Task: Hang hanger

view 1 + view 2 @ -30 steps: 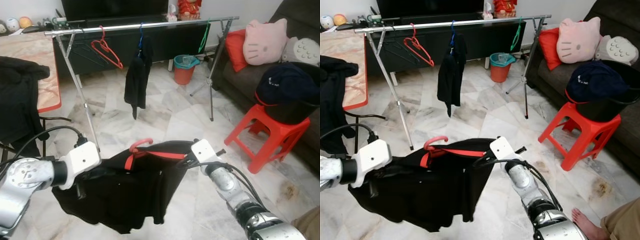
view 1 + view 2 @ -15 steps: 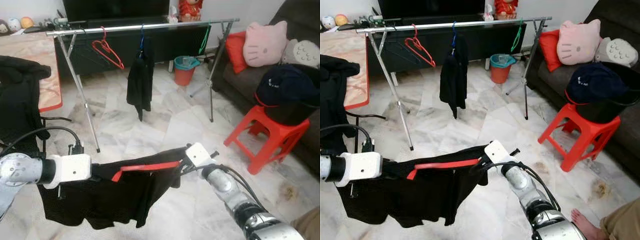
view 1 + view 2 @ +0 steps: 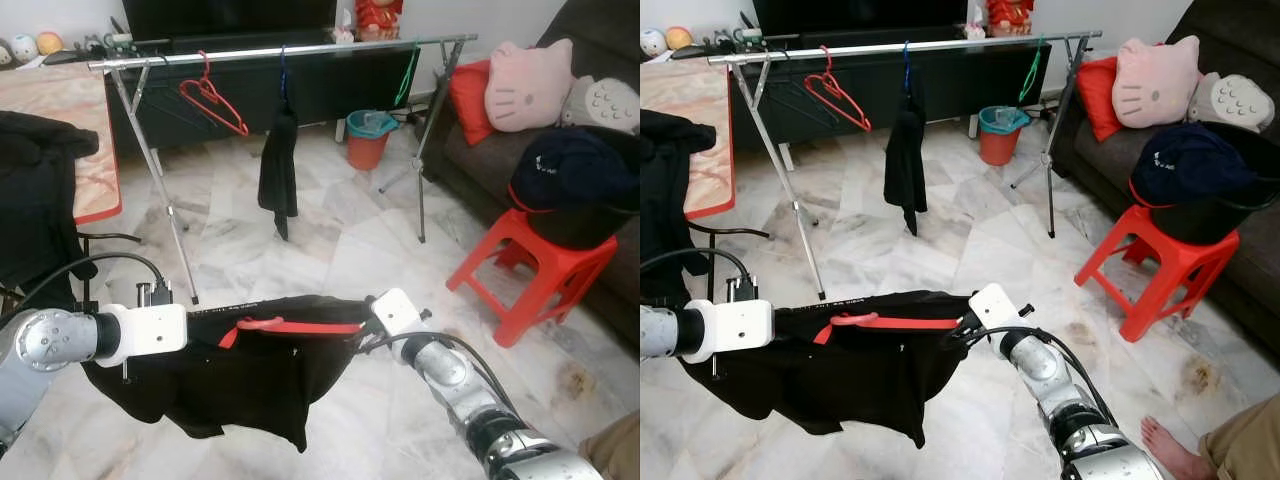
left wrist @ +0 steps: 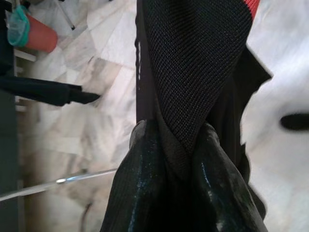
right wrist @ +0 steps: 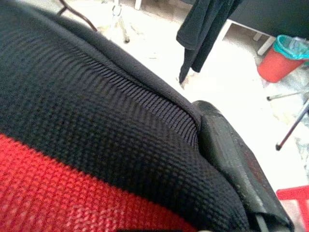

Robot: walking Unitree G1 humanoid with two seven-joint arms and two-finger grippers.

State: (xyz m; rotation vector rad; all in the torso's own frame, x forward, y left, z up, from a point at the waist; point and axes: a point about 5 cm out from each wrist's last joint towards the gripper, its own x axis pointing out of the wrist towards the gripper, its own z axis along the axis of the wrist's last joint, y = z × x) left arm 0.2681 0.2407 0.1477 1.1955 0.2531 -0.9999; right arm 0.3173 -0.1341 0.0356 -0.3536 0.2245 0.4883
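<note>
Pinched between the two black fingers (image 4: 145,193) of the left gripper (image 4: 176,159), a fold of the black garment (image 3: 240,375) was seen in the left wrist view, the knit bunched tight in the narrow gap. At the garment's other end a black finger (image 5: 236,159) of the right gripper (image 3: 362,338) was pressed against the cloth, though whether that pair was closed on it could not be told. The garment was held stretched between the two grippers, low over the marble floor (image 3: 330,230), its lower part hanging slack. A red hanger (image 3: 285,325) was lodged along the garment's top edge, lying nearly level, with its hook end toward the left gripper. Both silver arms were reached forward and inward, the left arm (image 3: 60,340) from the left edge and the right arm (image 3: 450,375) from the lower right. Farther off, a metal clothes rail (image 3: 280,50) was spanned across the room, well apart from the held garment; on it were hung an empty red hanger (image 3: 212,95), a blue hanger carrying a dark garment (image 3: 279,170), and a green hanger (image 3: 407,75) near its right end. Open floor was left between the grippers and the rail. A red bin (image 3: 368,137) with a teal liner was stood behind the rail. To the right, a black basket (image 3: 585,215) heaped with dark blue cloth (image 3: 570,165) was set on a red stool (image 3: 530,270) beside the sofa (image 3: 480,150). At the left, dark clothing (image 3: 35,200) was draped beside a table (image 3: 70,100).
</note>
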